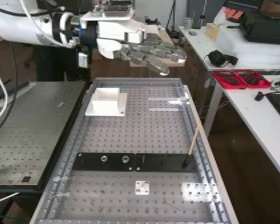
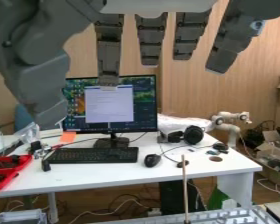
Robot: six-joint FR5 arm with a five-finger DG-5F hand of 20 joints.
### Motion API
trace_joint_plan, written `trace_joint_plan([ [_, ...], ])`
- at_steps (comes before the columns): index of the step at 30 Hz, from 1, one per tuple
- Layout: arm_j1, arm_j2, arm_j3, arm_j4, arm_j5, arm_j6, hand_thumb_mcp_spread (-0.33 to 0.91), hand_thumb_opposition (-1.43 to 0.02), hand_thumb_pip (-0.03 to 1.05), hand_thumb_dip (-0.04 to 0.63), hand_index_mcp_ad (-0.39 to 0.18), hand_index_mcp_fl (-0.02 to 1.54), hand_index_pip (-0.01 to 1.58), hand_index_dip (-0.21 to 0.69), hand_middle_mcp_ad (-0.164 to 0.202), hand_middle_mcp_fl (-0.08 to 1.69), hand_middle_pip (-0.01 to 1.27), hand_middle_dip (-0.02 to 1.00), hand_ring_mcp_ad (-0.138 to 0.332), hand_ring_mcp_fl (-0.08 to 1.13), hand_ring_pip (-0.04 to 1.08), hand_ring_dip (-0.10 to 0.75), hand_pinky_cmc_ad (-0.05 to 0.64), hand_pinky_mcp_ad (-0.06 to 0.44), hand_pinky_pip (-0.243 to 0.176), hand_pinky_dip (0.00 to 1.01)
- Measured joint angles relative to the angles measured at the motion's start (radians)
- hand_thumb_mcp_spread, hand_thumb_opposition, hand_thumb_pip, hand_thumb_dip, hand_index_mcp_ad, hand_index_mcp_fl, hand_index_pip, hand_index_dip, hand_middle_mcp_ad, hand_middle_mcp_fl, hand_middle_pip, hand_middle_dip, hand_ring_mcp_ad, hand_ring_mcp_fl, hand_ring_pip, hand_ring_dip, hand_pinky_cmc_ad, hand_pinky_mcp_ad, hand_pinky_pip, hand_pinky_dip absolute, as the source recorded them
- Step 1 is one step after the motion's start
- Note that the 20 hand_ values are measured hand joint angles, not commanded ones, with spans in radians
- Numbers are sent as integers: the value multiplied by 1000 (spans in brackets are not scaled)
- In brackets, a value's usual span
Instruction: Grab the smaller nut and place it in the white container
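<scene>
In the high view my hand (image 1: 150, 52) is held above the bench's far end, its fingers straight and apart, with nothing in them. Its fingers hang in the wrist view too, where the hand (image 2: 150, 42) is also open. Below it in the high view, the white container (image 1: 107, 106) stands on a pale base plate near the bench's far left corner. On the flat black bar (image 1: 164, 162) are the larger nut (image 1: 104, 158) and, beside it, the bearing (image 1: 125, 159).
A thin wooden stick (image 1: 194, 139) rises from the bar's right end. A small white plate (image 1: 142, 188) lies on the perforated bench (image 1: 134, 135) nearer the front. To the right stands a white desk (image 1: 247, 107) with red trays (image 1: 240, 79), a keyboard (image 2: 94, 156) and a monitor (image 2: 111, 107).
</scene>
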State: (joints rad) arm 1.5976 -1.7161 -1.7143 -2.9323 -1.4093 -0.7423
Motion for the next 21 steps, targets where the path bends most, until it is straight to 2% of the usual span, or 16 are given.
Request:
trace_joint_plan([
  [13, -9, -7, 27, -25, -16, -11, 176, -717, 812, 134, -166, 9, 792, 0, 68, 5, 117, 216, 127, -3, 63, 93, 332, 258, -105, 328],
  [21, -20, 8, 64, -102, -44, -38, 176, -717, 812, 136, -166, 7, 670, 12, 66, 5, 119, 216, 127, -3, 63, 93, 332, 258, -105, 314],
])
